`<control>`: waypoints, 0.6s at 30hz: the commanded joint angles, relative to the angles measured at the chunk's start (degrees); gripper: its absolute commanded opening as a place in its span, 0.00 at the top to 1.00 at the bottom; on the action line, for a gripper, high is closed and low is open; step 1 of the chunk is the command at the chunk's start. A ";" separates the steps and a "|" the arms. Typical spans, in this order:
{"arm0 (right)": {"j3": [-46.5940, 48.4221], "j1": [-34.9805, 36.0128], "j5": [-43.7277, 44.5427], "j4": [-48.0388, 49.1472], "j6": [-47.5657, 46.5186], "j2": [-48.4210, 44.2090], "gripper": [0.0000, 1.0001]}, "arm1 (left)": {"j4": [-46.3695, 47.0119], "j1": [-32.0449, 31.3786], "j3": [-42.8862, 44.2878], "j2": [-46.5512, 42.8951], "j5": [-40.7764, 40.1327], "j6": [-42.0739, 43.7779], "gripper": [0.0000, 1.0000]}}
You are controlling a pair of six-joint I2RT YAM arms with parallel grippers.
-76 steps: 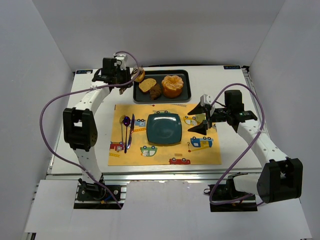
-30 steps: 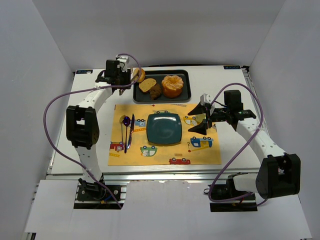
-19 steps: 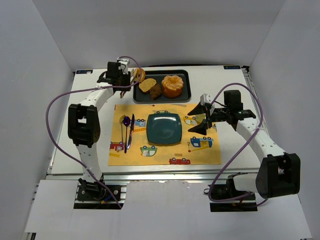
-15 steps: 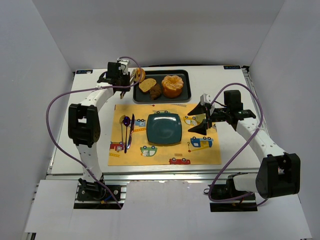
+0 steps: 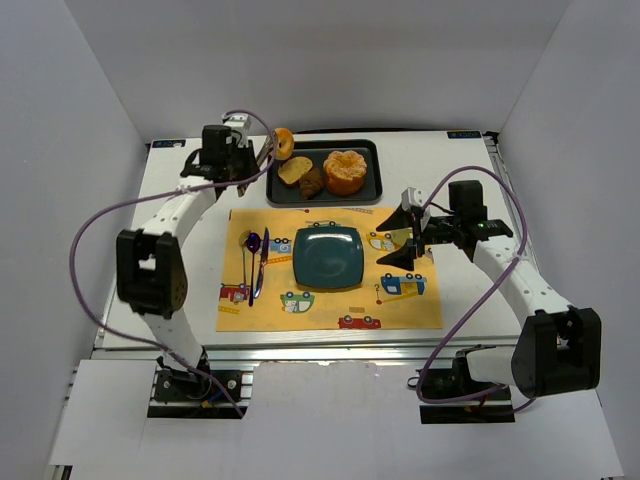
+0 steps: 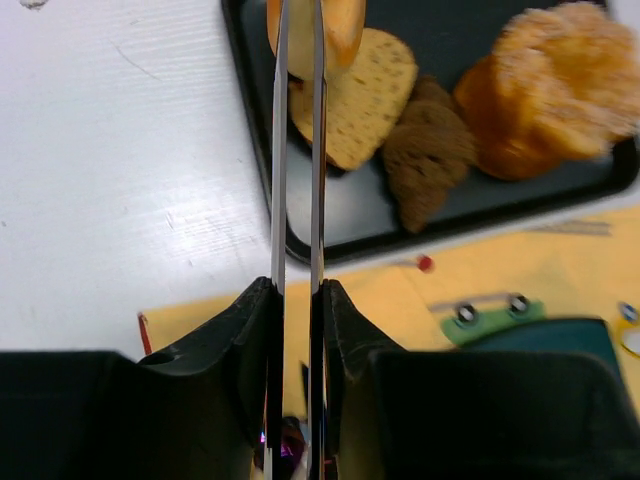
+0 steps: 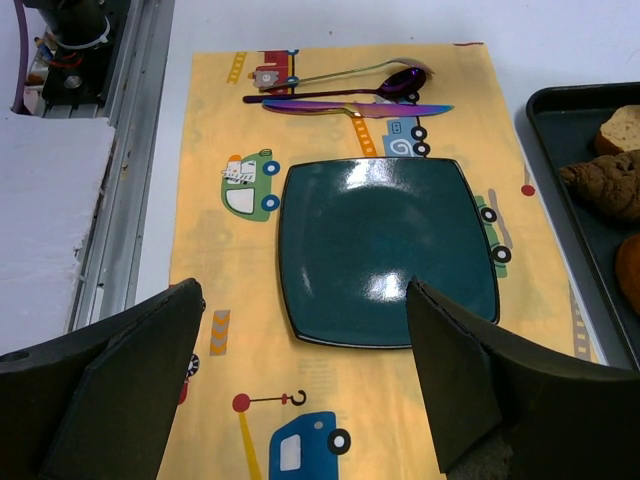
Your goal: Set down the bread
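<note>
The bread (image 5: 283,142) is a small golden-brown ring. My left gripper (image 5: 272,148) is shut on metal tongs that hold it on edge in the air above the left end of the black tray (image 5: 375,149). In the left wrist view the two thin arms of the tongs pinch the bread (image 6: 345,25) at the top of the frame. The teal plate (image 5: 327,256) lies bare on the yellow placemat (image 5: 330,310). My right gripper (image 5: 408,240) is open and empty over the mat just right of the plate (image 7: 388,250).
The tray (image 6: 330,215) holds a tan bread slice (image 5: 293,170), a dark brown piece (image 5: 312,183) and a large orange ridged pastry (image 5: 345,171). A purple spoon (image 5: 252,262) and knife (image 5: 262,262) lie left of the plate. White walls enclose the table.
My left gripper has closed further on the tongs that hold the bread on edge. The right arm has barely moved.
</note>
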 commanded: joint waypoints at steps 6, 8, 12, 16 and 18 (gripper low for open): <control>1.02 -0.68 -1.74 -1.17 -0.54 -3.51 0.13 | 12.13 -0.74 -23.88 -28.16 10.68 -12.12 1.00; 0.93 -0.94 -1.65 -1.17 -0.80 -4.21 0.13 | 11.00 -2.06 -30.98 -35.02 12.43 -14.40 1.00; 0.58 -1.21 -1.21 -1.00 -0.71 -5.27 0.13 | 6.78 -5.75 -40.77 -44.69 14.28 -17.83 1.00; 0.49 -1.29 -1.04 -1.08 -0.19 -5.53 0.13 | 3.79 -11.37 -47.46 -51.90 13.85 -21.70 1.00; 0.49 -1.29 -1.12 -1.08 0.16 -5.62 0.13 | 2.03 -12.69 -49.56 -54.19 13.67 -22.93 1.00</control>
